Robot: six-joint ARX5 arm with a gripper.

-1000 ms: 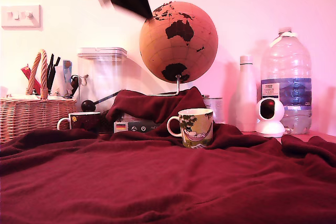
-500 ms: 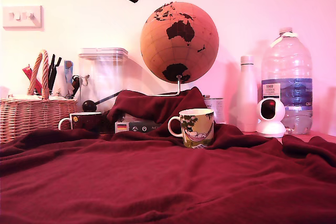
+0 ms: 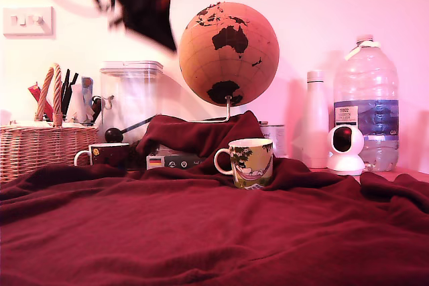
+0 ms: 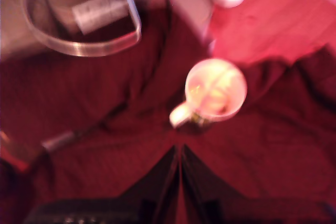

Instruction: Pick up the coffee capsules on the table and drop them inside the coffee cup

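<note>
Exterior view: the tool (image 3: 137, 1) hangs high above the scene as a dark, motion-blurred shape near the top edge, in front of the pale wall and just beside the globe (image 3: 228, 53) toward the exterior view's left. Well below the tool and off toward the exterior view's right, the coffee cup (image 3: 249, 163) stands upright on the desk (image 3: 214, 232), which is covered in rumpled dark red cloth; its handle points toward the exterior view's left. A dark mug (image 3: 106, 155) with a white handle sits almost straight below the tool, further back, next to a wicker basket (image 3: 41, 145).

In the wrist view the tool (image 4: 180, 153) shows two dark fingers pressed together with only a thin line between them, so it is clenched, and nothing can be seen gripped between the tips. The coffee cup (image 4: 214, 92) lies just beyond the fingertips and slightly to one side, seen from above; its pale inside is too blurred to tell what it contains. No capsules can be made out on the cloth.
</note>
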